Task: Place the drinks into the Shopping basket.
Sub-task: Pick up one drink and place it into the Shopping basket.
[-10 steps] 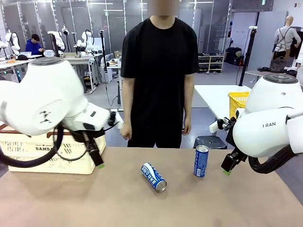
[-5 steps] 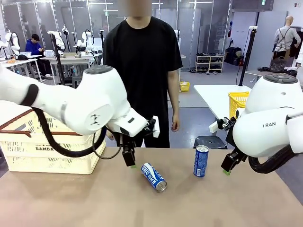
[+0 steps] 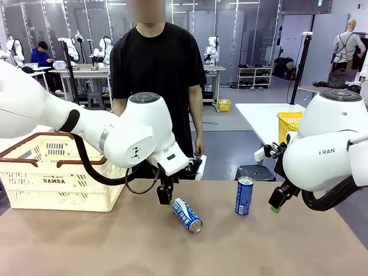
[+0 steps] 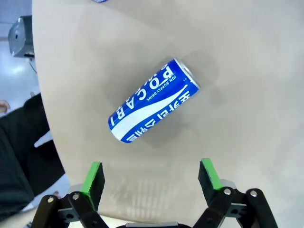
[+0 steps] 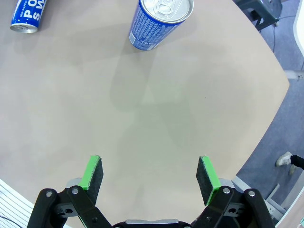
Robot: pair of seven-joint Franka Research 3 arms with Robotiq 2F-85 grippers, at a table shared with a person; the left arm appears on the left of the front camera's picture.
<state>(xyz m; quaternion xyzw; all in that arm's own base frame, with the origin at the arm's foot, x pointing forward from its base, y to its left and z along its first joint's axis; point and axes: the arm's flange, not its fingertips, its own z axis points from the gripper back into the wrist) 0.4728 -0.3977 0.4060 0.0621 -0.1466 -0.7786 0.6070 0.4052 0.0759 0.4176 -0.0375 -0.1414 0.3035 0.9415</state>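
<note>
lying can (image 3: 187, 215), upright can (image 3: 244, 196) on table (image 3: 115, 247), outside basket (image 3: 34, 184)

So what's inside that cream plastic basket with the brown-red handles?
Over the rim of the cream slotted plastic basket only its own far wall shows. Its near wall hides the bottom, and the white robot arm covers one corner, so anything lying low inside is unseen.

We can read "DAMDA" on the side of the cream basket (image 3: 54, 180). The blue can lying on its side (image 4: 152, 102) says "POCARI" and "ION SUPPLY DRINK", plus some Korean lettering. The right arm (image 3: 328, 152) shows "RAN". The upright can (image 3: 244, 196) has print too small for us to read.
</note>
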